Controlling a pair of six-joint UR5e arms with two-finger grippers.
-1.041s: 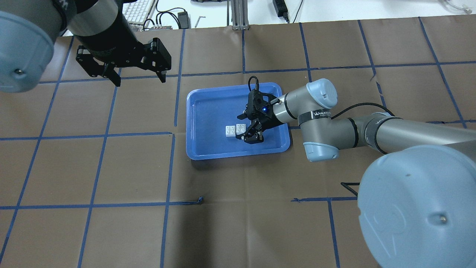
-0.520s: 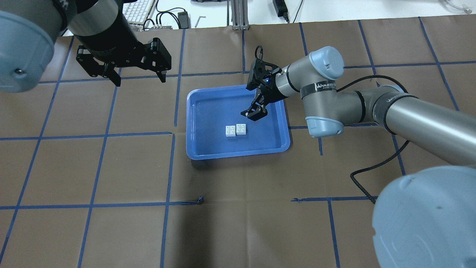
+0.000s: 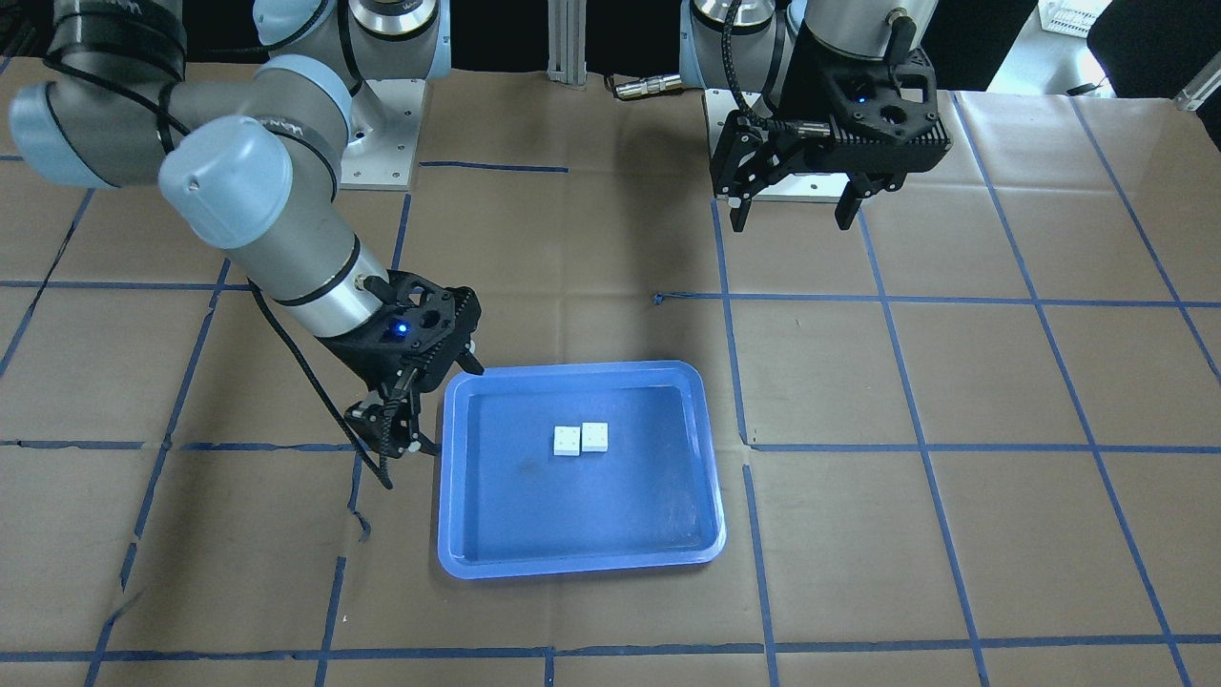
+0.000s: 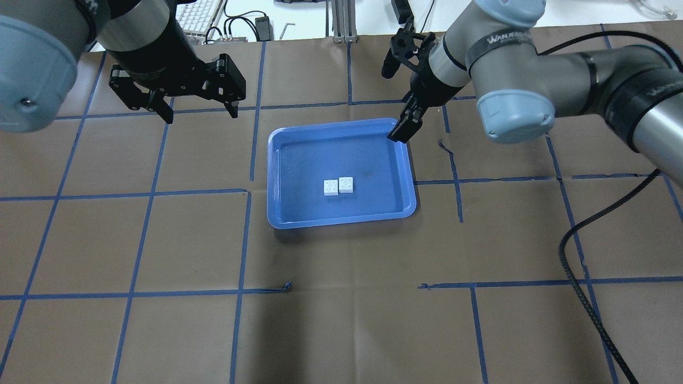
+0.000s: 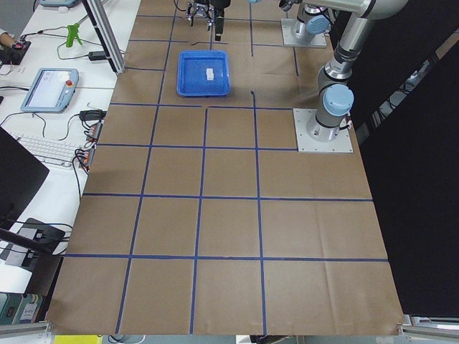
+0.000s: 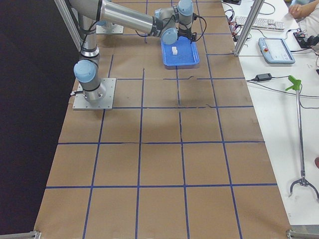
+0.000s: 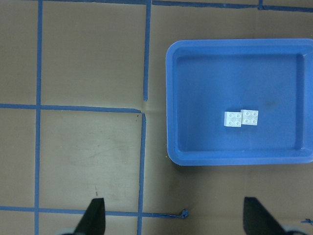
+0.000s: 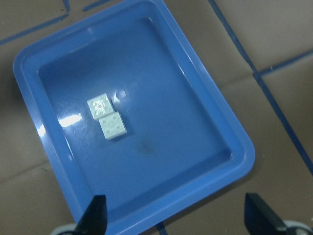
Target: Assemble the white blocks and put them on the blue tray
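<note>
The brown counter (image 4: 341, 320) carries a blue tray (image 4: 283, 176). The left jaws hang spread wide, well apart from the tray. The right jaws, also spread, hover by one tray corner. The white blocks (image 4: 338, 186) lie touching near the tray's middle.

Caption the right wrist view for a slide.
Two white blocks lie side by side in the blue tray beneath the open right gripper.

Brown paper covers the whole surface (image 4: 341, 330), and blue tape lines (image 4: 133, 293) cut it into a grid of big squares, with one frayed tape end (image 4: 288, 286) curling up near the middle. Past the far edge on the left sit a white keyboard (image 4: 200, 16) and a black power brick (image 4: 262, 22). Over on the side bench, there's a teach pendant (image 6: 276, 50) and a long green-handled grabber stick (image 6: 299, 134) lying flat.
</note>
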